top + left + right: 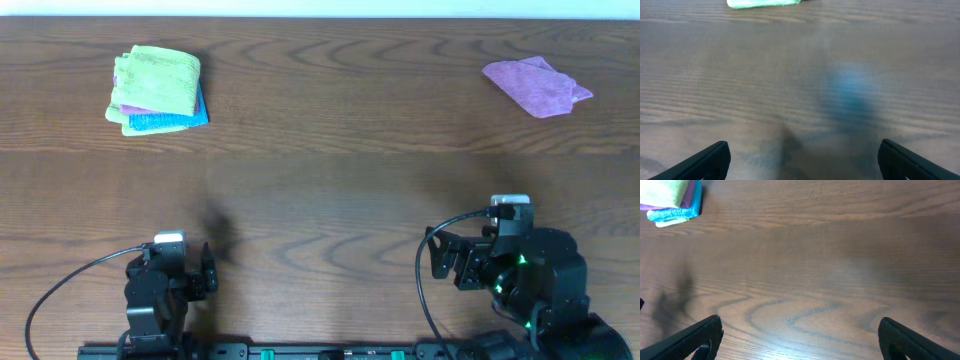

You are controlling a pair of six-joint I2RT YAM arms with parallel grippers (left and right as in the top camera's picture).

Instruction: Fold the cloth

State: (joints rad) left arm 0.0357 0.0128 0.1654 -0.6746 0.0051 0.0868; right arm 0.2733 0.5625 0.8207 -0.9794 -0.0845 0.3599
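Left claw [805, 150] spread wide; cloth [160, 78] near far edge [320, 18].

Soft, even light on the counter [330, 200]; overhead view sharp. Left wrist view blurred, bluish smear right of centre; right wrist view crisper.

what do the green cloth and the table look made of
Green cloth: soft terry or microfibre, probably; fuzzy matte nap, plump folds. Table: wood grain, brown, smooth with a faint sheen; solid wood, veneer or laminate cannot be told.
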